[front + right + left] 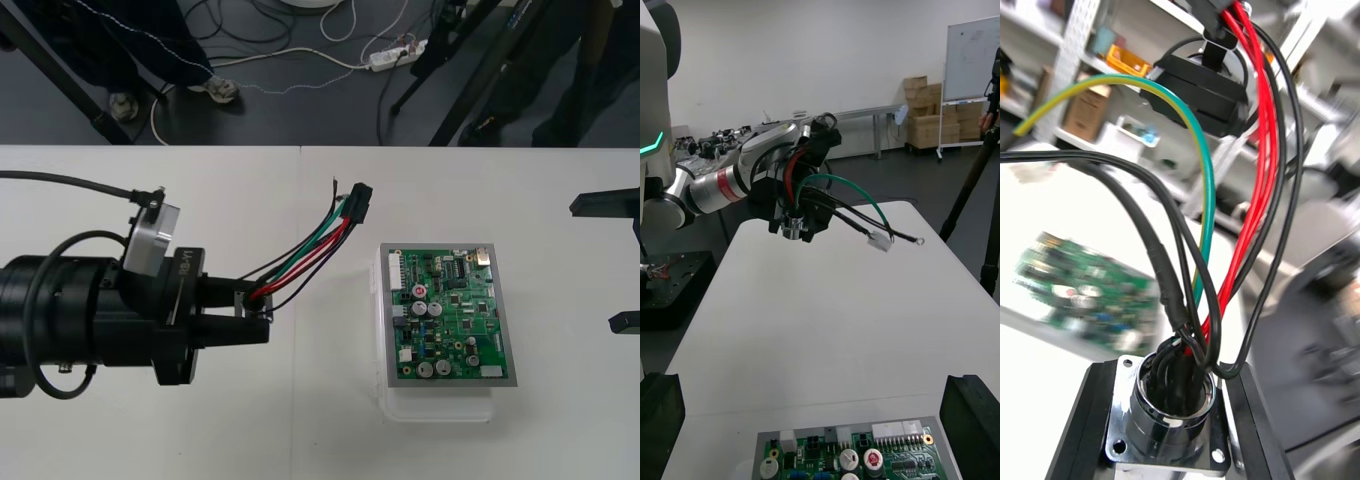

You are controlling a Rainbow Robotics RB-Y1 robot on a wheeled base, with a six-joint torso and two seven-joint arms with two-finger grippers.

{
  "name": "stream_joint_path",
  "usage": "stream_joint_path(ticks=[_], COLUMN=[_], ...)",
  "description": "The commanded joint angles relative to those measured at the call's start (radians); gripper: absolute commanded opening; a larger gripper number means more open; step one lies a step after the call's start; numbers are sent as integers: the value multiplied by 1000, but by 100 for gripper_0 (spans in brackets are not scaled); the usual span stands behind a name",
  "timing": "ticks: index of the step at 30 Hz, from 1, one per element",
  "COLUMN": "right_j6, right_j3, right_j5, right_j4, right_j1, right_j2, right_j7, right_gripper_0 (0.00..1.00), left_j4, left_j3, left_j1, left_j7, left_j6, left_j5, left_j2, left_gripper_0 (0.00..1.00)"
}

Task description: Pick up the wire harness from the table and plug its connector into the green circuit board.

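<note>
Left of circuit board (452,315), clenched left gripper (262,315) on wire harness (310,245) socket (1169,420); right of it, spread right gripper (595,263) wide.

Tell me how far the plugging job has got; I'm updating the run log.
Done: the pick-up. The left gripper is shut on the round metal socket of the small wire harness, held above the light table. In hand: the carry; the small black plug hangs short of the green circuit board. Left: seating the plug in the board. The right gripper waits open at its own side.
</note>
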Motion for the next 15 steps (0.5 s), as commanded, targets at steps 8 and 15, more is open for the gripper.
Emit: stream_joint_path(ticks=[8,15], right_j6=[1,1], right_j3=[105,131], right_j5=[-89,-91], right_j4=[-12,-12], right_j1=[-124,-192], right_j2=[-39,-38], right_j7=[-37,-41], right_gripper_0=[100,100], left_j4=[-39,-39], left_j3=[-171,-246], left_j1=[1,-21], left_j7=[141,244], left_j6=[-29,-29], left_j5=[0,-1], left_j2=[-41,-41], left_gripper_0=[0,0])
